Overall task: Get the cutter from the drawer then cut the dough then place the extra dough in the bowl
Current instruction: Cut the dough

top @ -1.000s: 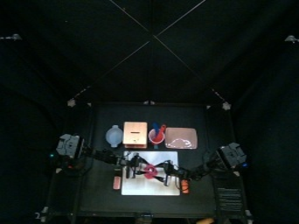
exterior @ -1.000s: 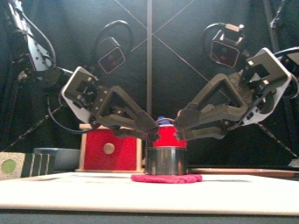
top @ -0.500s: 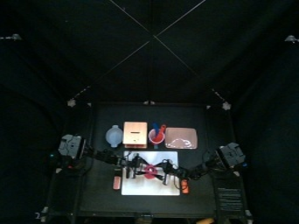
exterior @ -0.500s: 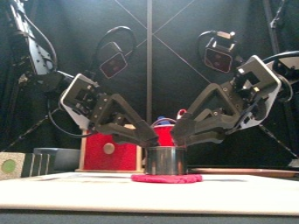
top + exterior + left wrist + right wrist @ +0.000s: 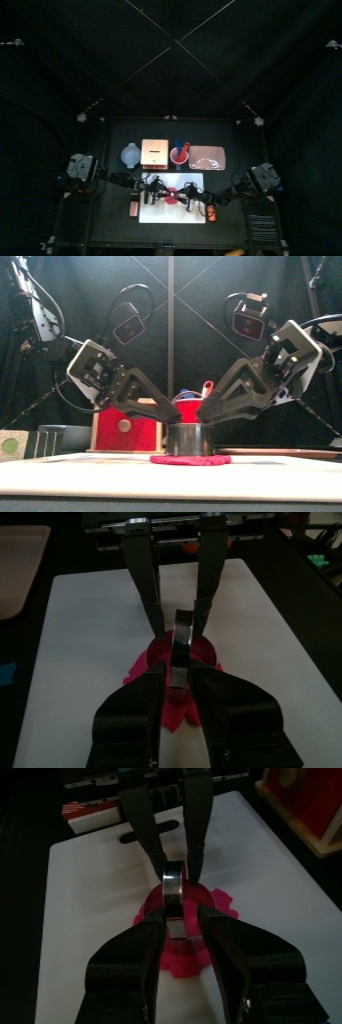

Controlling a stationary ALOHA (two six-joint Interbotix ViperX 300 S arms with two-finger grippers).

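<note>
Top camera: high overhead, tilted toward the back curtain (image 5: 171, 50). Front camera: table height, level, close to the cutter (image 5: 189, 438). Wrist cameras face each other closely over the white cutting board (image 5: 91, 632), sharing the dough (image 5: 218, 900).

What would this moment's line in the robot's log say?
left gripper: shut on cutter | right gripper: shut on cutter | cutter: standing on dough | dough: on white board
</note>
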